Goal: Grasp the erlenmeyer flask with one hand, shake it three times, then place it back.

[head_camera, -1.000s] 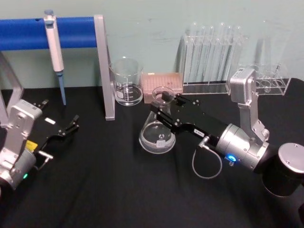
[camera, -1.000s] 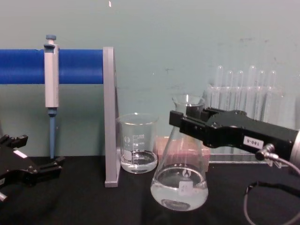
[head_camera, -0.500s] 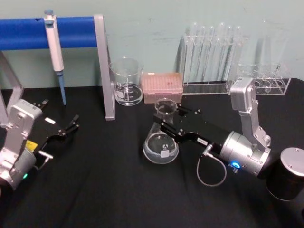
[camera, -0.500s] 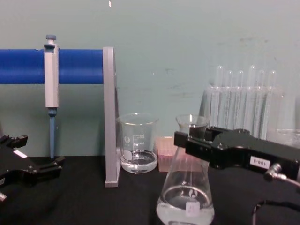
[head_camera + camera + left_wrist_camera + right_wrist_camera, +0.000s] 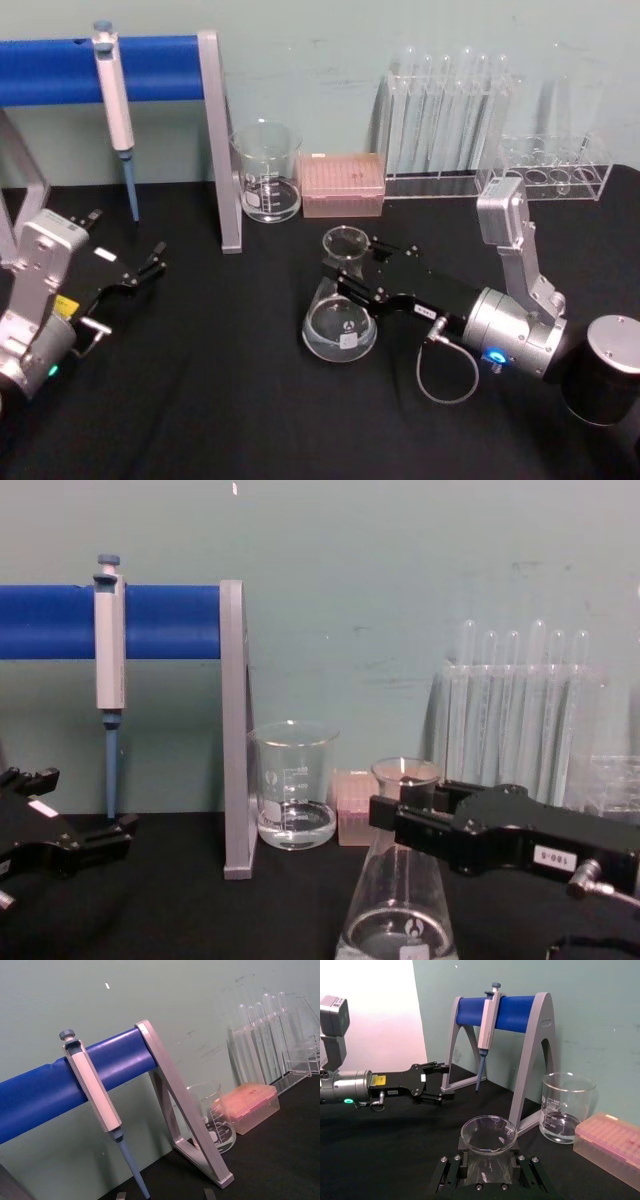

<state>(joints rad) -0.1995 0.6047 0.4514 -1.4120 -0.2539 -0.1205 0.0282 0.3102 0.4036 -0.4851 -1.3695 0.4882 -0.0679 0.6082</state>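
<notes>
Near the centre of the head view, over the black bench (image 5: 220,390), the erlenmeyer flask (image 5: 340,322) stands upright, its broad base low against the cloth. Whether the base actually touches the bench I cannot tell. The right gripper (image 5: 352,272) reaches in from the lower right of the frame and is closed on the flask's neck just under the rolled rim, one jaw on each side. In the chest view the black gripper (image 5: 408,825) crosses the neck from the right edge, and the flask (image 5: 400,910) widens below it to the bottom edge. The right wrist view looks down on the flask's open mouth (image 5: 488,1135), which sits between the two jaws.

At the left edge of the head view the left gripper (image 5: 148,264) rests low, jaws spread and holding nothing, well apart from the flask. Above the flask in the frame stand a beaker (image 5: 267,175) and, just beside it, a pink box (image 5: 343,185). A rack of test tubes (image 5: 450,120) sits at the upper right, and a pipette (image 5: 115,95) hangs on the blue stand (image 5: 160,68) at the upper left.
</notes>
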